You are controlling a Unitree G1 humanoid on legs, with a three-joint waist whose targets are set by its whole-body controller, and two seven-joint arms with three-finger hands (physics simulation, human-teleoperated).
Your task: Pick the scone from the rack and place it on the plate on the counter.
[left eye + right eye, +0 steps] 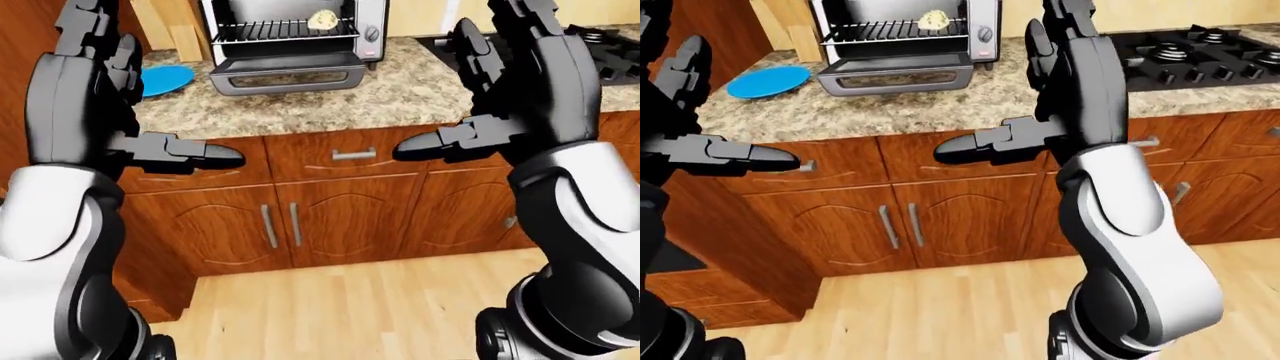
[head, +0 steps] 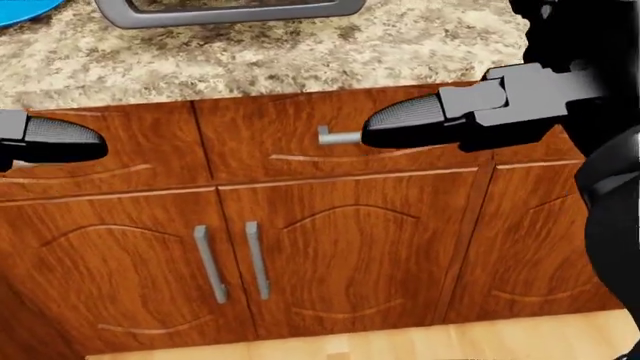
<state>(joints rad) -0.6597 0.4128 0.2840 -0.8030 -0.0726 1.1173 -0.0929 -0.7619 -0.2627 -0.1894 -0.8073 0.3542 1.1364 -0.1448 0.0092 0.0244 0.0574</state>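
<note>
You are standing off from the table with both arms raised, so the step in hand looks like the approach: nothing is being grasped yet.

At the left of the left-eye view your left hand (image 1: 120, 97) is hanging wide, fingers pointing up and thumb jutting toward the middle of the frame, holding nothing. Just past it, at the upper left, the blue plate (image 1: 165, 78) is lying flat on the granite table (image 1: 330, 112), near its left end.

To the right of the plate, at the top centre, the toaster oven (image 1: 292, 34) is sitting with its door (image 1: 287, 74) dropped open toward you. The scone (image 1: 323, 19) is resting on the rack (image 1: 285, 30) inside, toward the rack's right side, well apart from either hand.

At the right of the frame your right hand (image 1: 510, 90) is also spread wide and empty, thumb pointing toward the centre, hanging over the table's edge in the picture. The black stove (image 1: 1200, 49) is lying at the upper right of the right-eye view. Below the table, the wooden cabinets (image 2: 330, 255) are filling the head view.

Next, you would need to step closer, then send a hand in over the lowered door and above the rack, keeping the fingers wide until they are standing about the scone. Watch the oven's upper frame as you are going in.
</note>
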